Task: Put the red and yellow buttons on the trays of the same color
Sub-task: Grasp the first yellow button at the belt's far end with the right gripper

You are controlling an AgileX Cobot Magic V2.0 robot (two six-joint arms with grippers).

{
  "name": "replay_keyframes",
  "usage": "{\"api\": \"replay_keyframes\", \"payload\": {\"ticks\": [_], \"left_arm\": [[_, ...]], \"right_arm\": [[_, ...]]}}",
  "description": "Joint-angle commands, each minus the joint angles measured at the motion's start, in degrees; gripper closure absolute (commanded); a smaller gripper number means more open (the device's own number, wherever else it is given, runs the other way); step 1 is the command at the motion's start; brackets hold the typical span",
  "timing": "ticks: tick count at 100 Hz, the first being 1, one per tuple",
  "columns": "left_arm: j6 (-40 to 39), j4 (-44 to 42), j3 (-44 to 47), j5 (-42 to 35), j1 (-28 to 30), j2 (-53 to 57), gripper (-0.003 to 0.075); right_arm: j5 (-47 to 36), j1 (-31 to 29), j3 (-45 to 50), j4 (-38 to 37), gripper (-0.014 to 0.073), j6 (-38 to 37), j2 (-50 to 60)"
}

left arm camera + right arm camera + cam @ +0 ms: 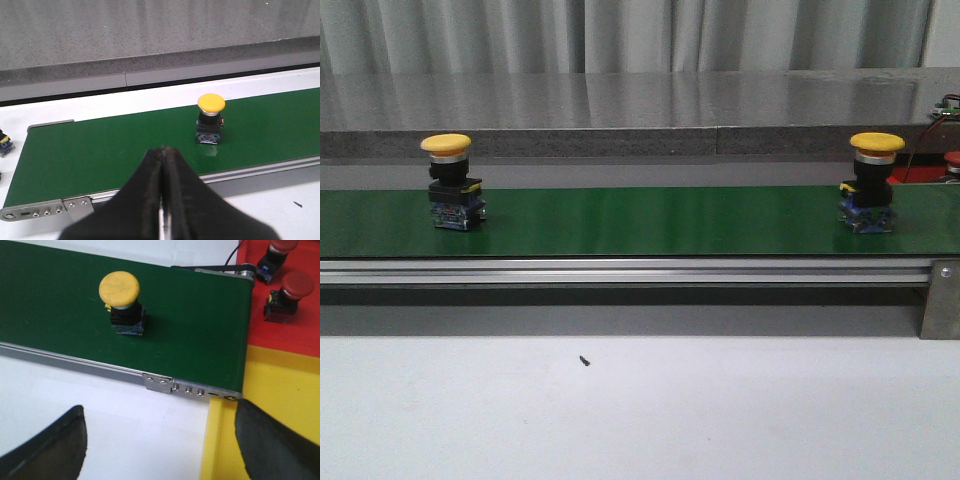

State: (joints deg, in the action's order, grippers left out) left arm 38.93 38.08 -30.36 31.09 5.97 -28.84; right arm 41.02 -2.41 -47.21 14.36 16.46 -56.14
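Right gripper (pixel 160 450) spread wide, empty. Ahead of it, yellow button (pixel 121 302) upright on the green belt (pixel 200 330); yellow tray (pixel 280 390) just beside the fingers. Light, rigid, likely top-heavy: pinch the black body, not the slick cap. Left gripper (pixel 162 200) pressed together.

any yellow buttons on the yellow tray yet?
No. In the right wrist view the yellow tray shows bare, the nearby yellow button stands on the green belt, and only red buttons sit on the red tray.
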Motion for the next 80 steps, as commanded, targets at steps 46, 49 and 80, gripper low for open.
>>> {"api": "replay_keyframes", "payload": {"ticks": [46,49,80], "left_arm": [[0.0,1.9,-1.7,-3.7,-0.5,-0.2,0.074],[0.0,1.9,-1.7,-3.7,-0.5,-0.2,0.074],[0.0,1.9,-1.7,-3.8,-0.5,-0.2,0.074]], "right_arm": [[1.6,2.0,-18.8,1.0,-0.001,1.5,-26.2],[1.5,2.1,-19.3,1.0,-0.001,1.5,-27.1],[1.8,2.1,-26.2,-2.4,0.0049,1.6,-36.5]]}}
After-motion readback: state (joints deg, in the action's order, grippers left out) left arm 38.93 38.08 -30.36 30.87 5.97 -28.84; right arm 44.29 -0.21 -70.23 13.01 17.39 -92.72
